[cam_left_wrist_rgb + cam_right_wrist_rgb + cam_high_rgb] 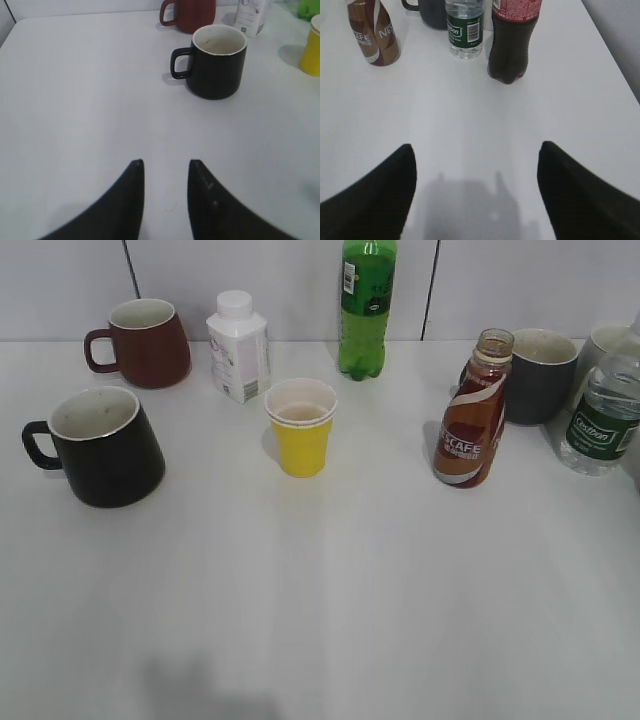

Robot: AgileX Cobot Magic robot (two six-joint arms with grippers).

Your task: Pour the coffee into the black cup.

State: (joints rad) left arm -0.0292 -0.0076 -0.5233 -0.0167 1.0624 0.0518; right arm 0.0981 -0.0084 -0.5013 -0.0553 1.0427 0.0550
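Both grippers idle near desk's front edge, nothing poured.
Left gripper slightly apart, right gripper wide apart; curvy brown Nescafe coffee bottle untouched, glossy black cup empty.

The water bottle runs off the exterior view's right edge, and a pale mug behind it is mostly hidden. The right wrist view crops the cola bottle and grey mug at the top.

black cup upright on table, left gripper parted, empty
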